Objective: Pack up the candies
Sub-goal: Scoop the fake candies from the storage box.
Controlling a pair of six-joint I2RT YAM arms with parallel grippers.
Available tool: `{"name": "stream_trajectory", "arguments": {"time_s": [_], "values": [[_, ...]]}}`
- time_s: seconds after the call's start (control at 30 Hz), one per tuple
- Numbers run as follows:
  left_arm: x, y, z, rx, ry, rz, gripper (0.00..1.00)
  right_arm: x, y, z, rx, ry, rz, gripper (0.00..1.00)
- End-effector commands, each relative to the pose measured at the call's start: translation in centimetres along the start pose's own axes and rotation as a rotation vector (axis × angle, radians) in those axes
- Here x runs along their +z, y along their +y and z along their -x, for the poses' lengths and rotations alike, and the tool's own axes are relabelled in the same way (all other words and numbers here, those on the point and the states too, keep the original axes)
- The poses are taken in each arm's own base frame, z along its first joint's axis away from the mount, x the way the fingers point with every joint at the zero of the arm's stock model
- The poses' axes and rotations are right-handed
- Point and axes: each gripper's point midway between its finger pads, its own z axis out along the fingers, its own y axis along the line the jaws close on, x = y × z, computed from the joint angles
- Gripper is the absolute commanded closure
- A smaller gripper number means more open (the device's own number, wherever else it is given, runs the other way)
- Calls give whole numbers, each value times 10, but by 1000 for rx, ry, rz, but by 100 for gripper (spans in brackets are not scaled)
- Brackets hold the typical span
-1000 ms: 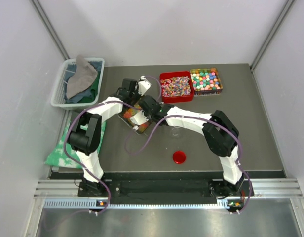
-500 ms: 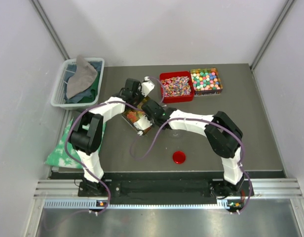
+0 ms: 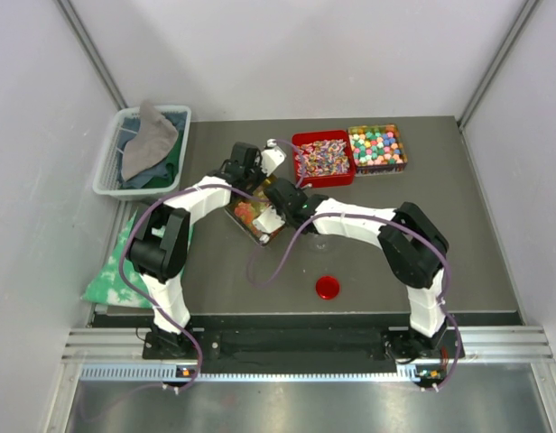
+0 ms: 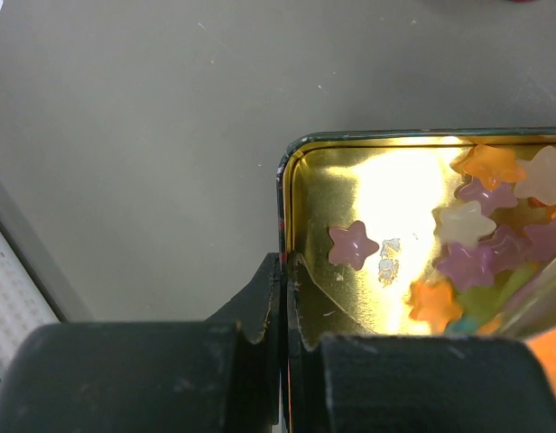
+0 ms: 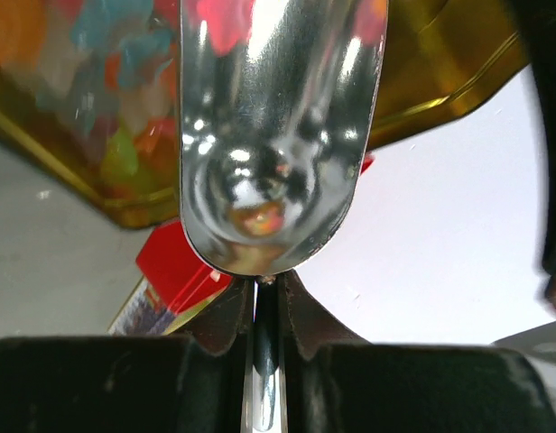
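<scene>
Left pincer clamps the wall of a gold tin left of the table's middle; star-shaped gummy candies, orange, purple and white, heap at the end away from its grip. Right pincer, closed tight on the handle of a steel scoop, aims its seemingly empty bowl straight ahead over the tin, its arm nearer the sweets.

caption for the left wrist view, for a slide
Left jaws pinch the wall of a gold-lined tin holding star candies.
</scene>
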Motion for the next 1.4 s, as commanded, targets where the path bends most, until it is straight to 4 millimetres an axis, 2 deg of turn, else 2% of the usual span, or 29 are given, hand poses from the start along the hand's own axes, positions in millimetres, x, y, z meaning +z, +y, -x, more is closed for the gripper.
{"name": "stream_trajectory", "arguments": {"time_s": [0.0,0.03,0.17,0.4,0.47,0.6,0.77,0.83,1.2,1.37], "values": [[-13,33,29,41,-69,109,100,-7,19,-39,-76,92,82,100],[-13,32,28,47,-68,109,100,-9,20,-46,-75,110,86,100],[-15,34,27,50,-68,114,100,-15,20,-54,-90,116,89,100],[-15,39,33,60,-78,119,100,-20,17,-52,-169,107,79,100],[-15,40,35,58,-81,120,100,-20,23,-45,-181,83,97,100],[-13,38,38,44,-86,108,100,-18,28,-17,-175,21,103,100],[-11,35,41,28,-91,86,100,-9,28,8,-149,-34,109,100],[-11,34,43,21,-95,79,100,-6,35,19,-132,-68,133,100],[-9,28,41,-12,-79,58,100,4,40,49,-9,-105,172,100],[-12,32,40,-40,-41,107,100,5,34,60,3,-103,152,100]]}}
